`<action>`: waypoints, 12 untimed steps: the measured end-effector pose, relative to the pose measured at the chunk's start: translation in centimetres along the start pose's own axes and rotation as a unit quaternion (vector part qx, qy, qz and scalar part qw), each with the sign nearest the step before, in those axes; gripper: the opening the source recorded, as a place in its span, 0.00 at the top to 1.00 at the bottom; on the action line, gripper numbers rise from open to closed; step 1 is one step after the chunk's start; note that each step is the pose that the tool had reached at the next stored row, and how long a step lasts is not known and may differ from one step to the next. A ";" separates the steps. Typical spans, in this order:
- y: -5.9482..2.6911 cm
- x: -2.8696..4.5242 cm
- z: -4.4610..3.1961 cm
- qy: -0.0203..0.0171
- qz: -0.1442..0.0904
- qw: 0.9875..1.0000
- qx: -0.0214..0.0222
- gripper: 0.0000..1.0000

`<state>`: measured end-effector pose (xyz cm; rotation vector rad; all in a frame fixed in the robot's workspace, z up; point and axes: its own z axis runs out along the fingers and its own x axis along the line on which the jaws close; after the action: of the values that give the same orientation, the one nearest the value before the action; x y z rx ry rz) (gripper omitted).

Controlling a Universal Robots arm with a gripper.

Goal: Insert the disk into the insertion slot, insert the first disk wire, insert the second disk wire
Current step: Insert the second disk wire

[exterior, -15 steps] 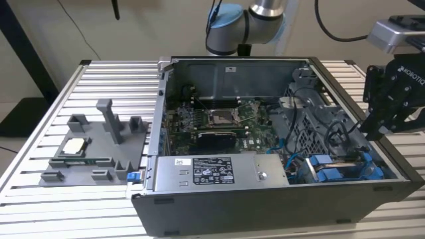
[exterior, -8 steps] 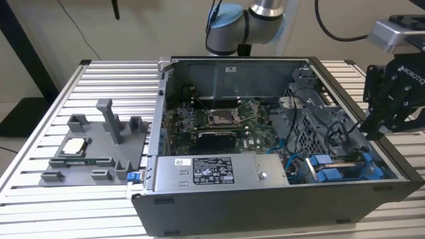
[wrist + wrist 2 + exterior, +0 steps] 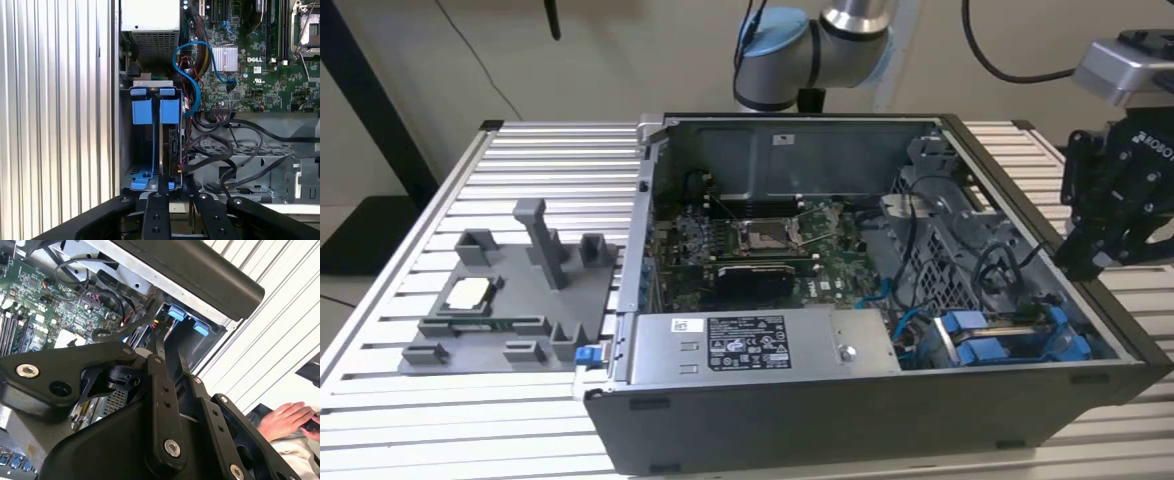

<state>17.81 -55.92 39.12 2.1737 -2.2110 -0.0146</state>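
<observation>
The disk (image 3: 165,142) stands on edge in the insertion slot (image 3: 125,150), with its blue frame showing as two tabs at the end nearest the power-supply box (image 3: 150,15) and a blue lip at the opposite end. In the exterior view the slot (image 3: 1007,340) lies in the corner of the open computer case (image 3: 854,410) at the exterior view's right, hard against the case's side wall. Between the disk and that wall the slot keeps an open lane, crossed by one thin blue rail. On the disk's other side the room is tight: black cables (image 3: 225,145) sprawl over a perforated metal cage right beside it. A blue cable (image 3: 192,85) loops from the motherboard (image 3: 250,55) down toward the slot's tabbed end.

The gripper (image 3: 1091,262) hangs over the case's side rim, near the slot end away from the power-supply box. Its fingers (image 3: 163,187) are drawn close together with only a slim gap, and nothing is pinched there, nor do they touch the disk's frame.

The case sits on a slatted metal table (image 3: 534,150), whose slats run bare just outside the side wall. Well apart, at the exterior view's left, a grey parts fixture (image 3: 520,310) holds a small pale block. In the second wrist view a person's hand (image 3: 285,420) rests beyond the table's edge.
</observation>
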 end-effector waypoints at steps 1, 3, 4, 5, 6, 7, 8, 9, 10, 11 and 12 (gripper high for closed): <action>-0.09 -0.01 -0.01 0.000 0.000 1.000 0.000 0.73; -0.15 -0.04 -0.01 0.000 0.000 1.000 0.000 0.73; -0.17 -0.07 -0.02 0.000 0.000 1.000 0.000 0.73; -0.19 -0.12 -0.03 0.000 0.000 1.000 0.000 0.73; -0.22 -0.20 -0.04 0.000 0.000 1.000 0.000 0.73; -0.24 -0.32 -0.03 -0.001 0.000 1.000 0.000 0.73; -0.27 -0.43 -0.05 -0.003 0.000 1.000 0.000 0.73; -0.33 -0.49 -0.05 -0.006 0.000 1.000 0.000 0.73; -0.44 -0.54 -0.04 -0.011 0.000 1.000 0.000 0.73; -0.61 -0.58 -0.05 -0.016 0.000 1.000 0.000 0.73; -0.85 -0.60 -0.03 -0.023 0.000 1.000 0.000 0.73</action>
<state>18.67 -55.34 39.11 2.1955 -2.2329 -0.0651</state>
